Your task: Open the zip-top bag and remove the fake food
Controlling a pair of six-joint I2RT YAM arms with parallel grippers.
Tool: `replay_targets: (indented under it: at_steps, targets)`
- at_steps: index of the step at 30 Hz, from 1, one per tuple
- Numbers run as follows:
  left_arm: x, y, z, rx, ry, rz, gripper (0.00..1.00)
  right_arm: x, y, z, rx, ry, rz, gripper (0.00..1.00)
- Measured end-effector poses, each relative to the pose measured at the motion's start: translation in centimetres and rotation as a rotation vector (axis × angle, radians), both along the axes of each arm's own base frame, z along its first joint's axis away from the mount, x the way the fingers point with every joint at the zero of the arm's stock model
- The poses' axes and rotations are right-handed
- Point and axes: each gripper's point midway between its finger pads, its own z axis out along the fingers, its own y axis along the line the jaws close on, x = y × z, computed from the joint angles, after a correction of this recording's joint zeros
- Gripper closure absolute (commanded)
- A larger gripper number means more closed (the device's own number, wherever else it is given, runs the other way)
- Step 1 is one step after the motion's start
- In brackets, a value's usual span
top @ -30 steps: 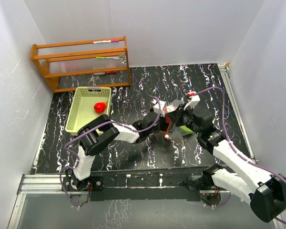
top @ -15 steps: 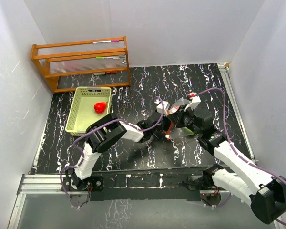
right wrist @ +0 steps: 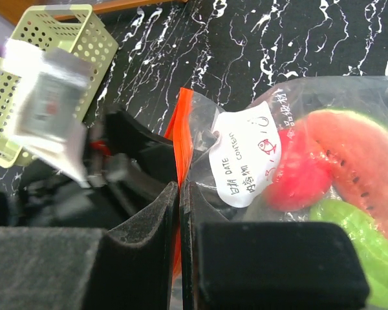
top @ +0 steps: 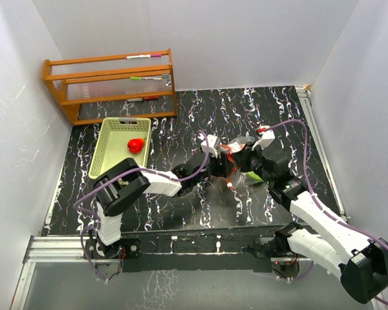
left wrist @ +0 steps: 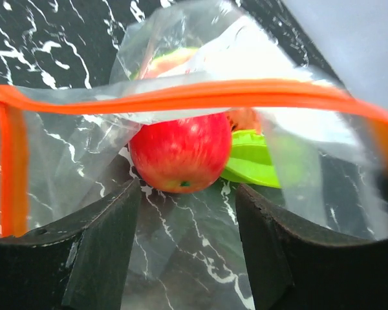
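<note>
Right, your left gripper [left wrist: 187, 194] is nosed up to the mouth of the clear crinkly zip-top bag [left wrist: 71, 148], jaws spread wide and holding nothing. The bag lies mid-table on the black white-veined tabletop [top: 181, 110], between your two arms.

Over on the other side, your right gripper [right wrist: 180, 187] is clenched on the bag's edge at the red zip strip [right wrist: 184, 129], beside the white handwritten label [right wrist: 246, 161], and that pinch looks to be what props the mouth up.

Now the line that matters. The round red plastic apple [left wrist: 180, 152] sits straight ahead of the left jaws, centred on the gap and low on the tabletop inside the bag. The zip strip crosses above it, square to your approach. Being round, it gives you no axis to match, but the gap looks too narrow to take it yet.

Behind it on the right lies the flat bright green toy piece [left wrist: 252, 158], touching the apple. The red watermelon slice with green rind [left wrist: 174, 61] sits further in. The left arm is the one at the opening, so the reach is its job.

Away to the left, a small red toy piece [top: 136, 144] lies in the pale green slotted basket [top: 107, 161].
</note>
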Motion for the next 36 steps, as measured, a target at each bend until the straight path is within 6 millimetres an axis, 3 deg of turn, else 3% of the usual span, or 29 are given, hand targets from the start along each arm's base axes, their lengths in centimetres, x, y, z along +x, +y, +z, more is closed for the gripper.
replay_targets:
  at_steps: [5, 9, 10, 14, 16, 21, 26, 29, 32, 36]
  targets:
    - [-0.1, 1.0, 3.3, -0.026, -0.061, 0.012, 0.22, 0.3, -0.1, -0.4, -0.011, 0.01, -0.013, 0.92]
    - [-0.2, 1.0, 3.2, -0.021, -0.063, 0.004, 0.21, 0.2, 0.0, -0.3, -0.014, 0.005, 0.0, 0.86]
    - [-0.2, 0.9, 3.2, -0.022, -0.063, 0.002, 0.22, 0.2, 0.1, -0.2, -0.019, 0.001, 0.009, 0.8]
    - [-0.3, 0.8, 2.9, -0.025, -0.054, -0.002, 0.22, 0.6, 0.0, 0.2, -0.047, 0.011, 0.005, 0.31]
    - [-0.3, 0.8, 2.2, -0.018, -0.04, -0.001, 0.22, 1.1, -1.0, 0.5, -0.065, 0.004, -0.053, 0.22]
    - [-0.5, 1.0, 0.2, 0.007, -0.009, 0.002, 0.18, 1.3, -3.6, 0.7, -0.09, 0.003, -0.189, 0.22]
    - [-0.6, 1.0, -0.3, 0.001, 0.007, 0.007, 0.11, 2.4, -7.4, -0.1, -0.074, 0.045, -0.354, 0.22]
    - [-0.4, 0.9, -0.6, -0.016, 0.017, 0.012, 0.08, 3.6, -11.0, -1.8, -0.054, 0.114, -0.458, 0.22]
    - [-0.3, 0.9, -1.2, -0.03, 0.041, 0.011, 0.05, 4.0, -14.5, -4.8, -0.045, 0.211, -0.537, 0.22]
    - [0.3, 1.3, -2.0, -0.071, 0.082, 0.024, 0.04, 3.9, -15.8, -8.0, -0.023, 0.318, -0.536, 0.29]
